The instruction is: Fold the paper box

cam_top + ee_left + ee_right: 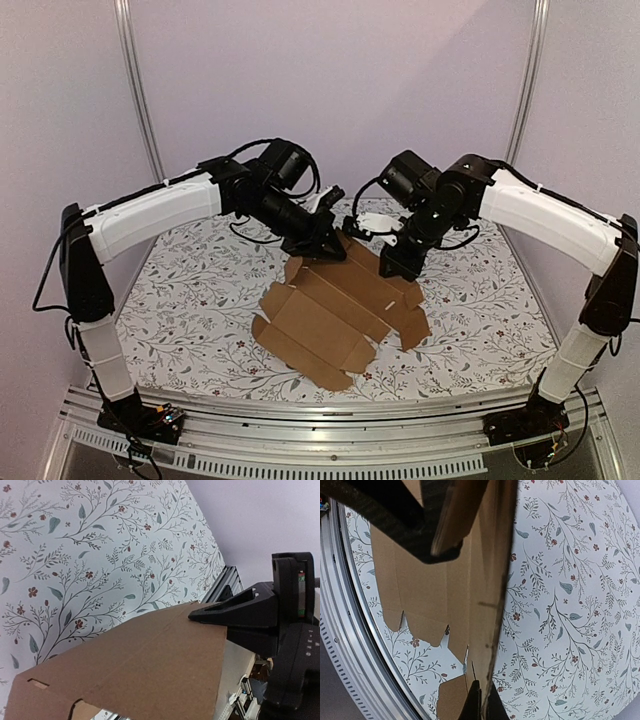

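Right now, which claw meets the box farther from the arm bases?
The left claw, at the far corner of the paper box; the right claw sits nearer.

Left end effector (333, 243) and right end effector (396, 268) meet the paper box (330, 318).

The paper box (335, 310) lies spread out in the middle of the table (180, 290), in front of both arms. The left gripper (325, 243) holds its far left flap, and the right gripper (398, 268) holds its far right side
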